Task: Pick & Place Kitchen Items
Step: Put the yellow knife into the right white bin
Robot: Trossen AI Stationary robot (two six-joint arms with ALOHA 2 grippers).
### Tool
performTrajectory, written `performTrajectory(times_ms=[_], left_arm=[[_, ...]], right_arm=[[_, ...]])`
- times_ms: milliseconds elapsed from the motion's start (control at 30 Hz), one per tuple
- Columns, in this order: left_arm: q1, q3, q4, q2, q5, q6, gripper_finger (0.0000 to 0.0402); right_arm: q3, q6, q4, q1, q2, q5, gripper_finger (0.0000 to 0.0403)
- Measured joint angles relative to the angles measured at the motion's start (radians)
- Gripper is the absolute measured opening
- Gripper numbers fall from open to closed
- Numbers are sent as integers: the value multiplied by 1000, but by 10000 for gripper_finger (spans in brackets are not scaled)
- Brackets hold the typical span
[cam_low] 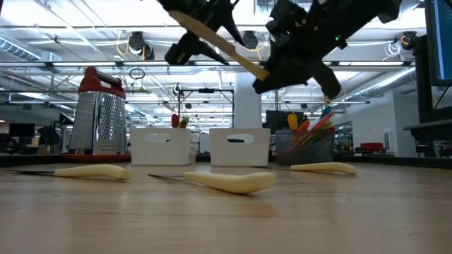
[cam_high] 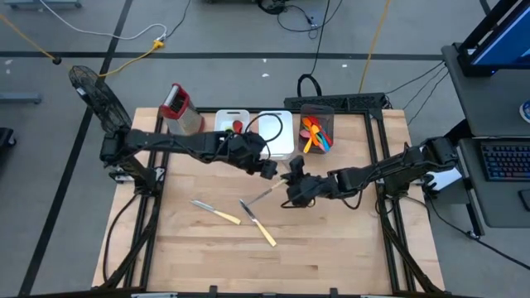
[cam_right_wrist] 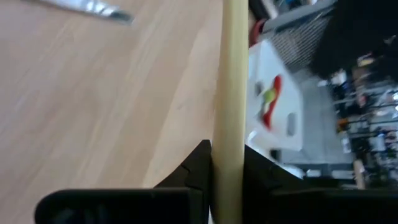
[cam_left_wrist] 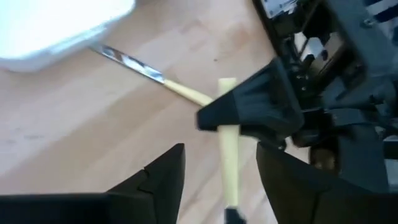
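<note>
My right tool (cam_high: 291, 187) grips the yellow-handled utensil (cam_high: 267, 193) above the surface (cam_high: 331, 240), ready for carrying; my left tool (cam_high: 271, 170), just beside it, stands wide; other utensils fill the far bin (cam_high: 317, 110)

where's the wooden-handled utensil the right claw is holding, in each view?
High: wooden-handled utensil mid-table, between the claws.
Low: up top, slanting over the table.
Left wrist: pale stick crossed by the right claw.
Right wrist: vertical bar clamped between dark fingers.
Shared landmark: white bin.
</note>
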Motion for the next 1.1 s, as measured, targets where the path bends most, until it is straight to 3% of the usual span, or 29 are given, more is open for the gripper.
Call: performTrajectory(times_ms=[167,400,600,833,1100], left_arm=[[36,0,-73,0,-10,69,210],[33,0,-179,0,-131,233,211],[6,0,-250,0,-217,319,211],[-23,-1,-279,-15,-272,352,211],[-55,-55,-259,-131,-355,426,212]], right_arm=[[0,136,-150,-11,-11,-1,38],[-3,388,-381,-67,-56,-12,38],[-1,548,-499,-153,-105,-160,38],[38,666,-671,-254,-123,-259,38],[120,779,-678,-338,-123,-386,38]])
